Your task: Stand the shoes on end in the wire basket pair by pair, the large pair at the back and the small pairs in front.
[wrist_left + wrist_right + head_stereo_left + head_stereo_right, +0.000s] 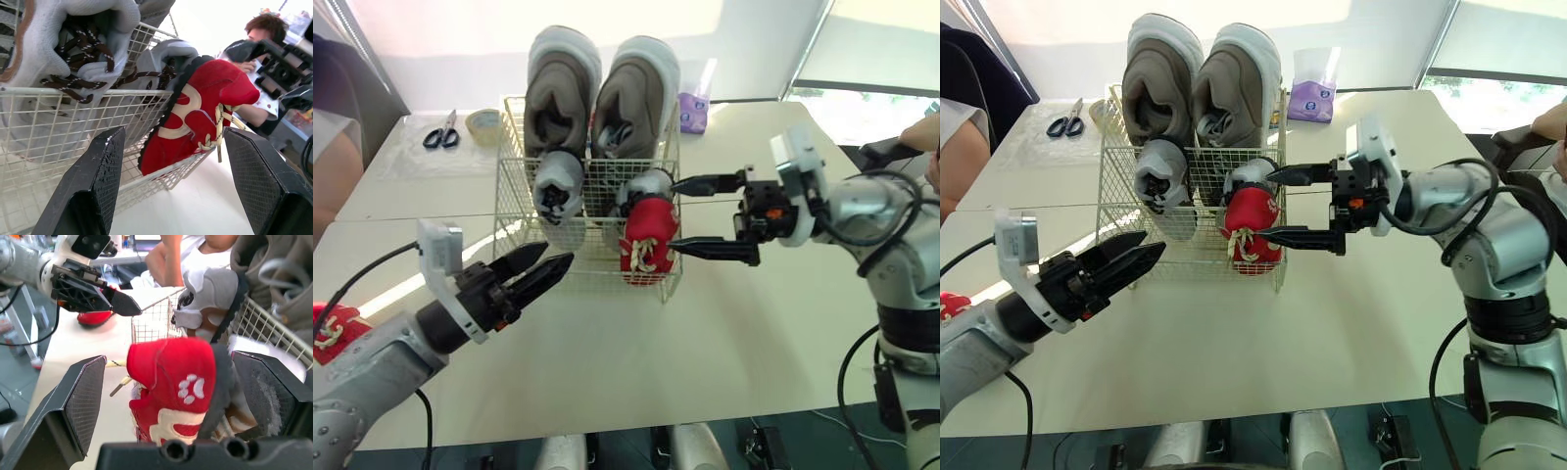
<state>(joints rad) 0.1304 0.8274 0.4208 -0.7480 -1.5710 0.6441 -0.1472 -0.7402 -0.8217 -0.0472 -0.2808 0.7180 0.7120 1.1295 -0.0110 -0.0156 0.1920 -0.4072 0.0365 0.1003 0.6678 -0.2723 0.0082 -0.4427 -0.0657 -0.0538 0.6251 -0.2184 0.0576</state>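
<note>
On the white table (pixel 705 333), a white wire basket (pixel 514 211) is sitting with shoes in it.
- Back row: two large grey-brown sneakers (pixel 563 88) are standing on end side by side, rising well above the rim.
- Front row: one small grey shoe (pixel 558 186) is standing at the left, and a second small grey shoe (pixel 644 184) at the right.
- Front right corner: a small red shoe (pixel 646 245) with cream laces is leaning, tilted, just ahead of that second grey shoe. Whether it is fully seated cannot be told.

The right gripper (pixel 676 215) is reaching in from the right, its fingers spread wide to either side of the red shoe and not clamping it. The left gripper (pixel 558 254) is hovering near the basket's front left, fingers parted and holding nothing.

Another red shoe (pixel 333 328) is lying at the table's left edge. Scissors (pixel 440 132), a tape roll (pixel 482 122) and a purple tissue pack (pixel 693 111) are resting at the far side. A person (pixel 333 147) is sitting at the left.
</note>
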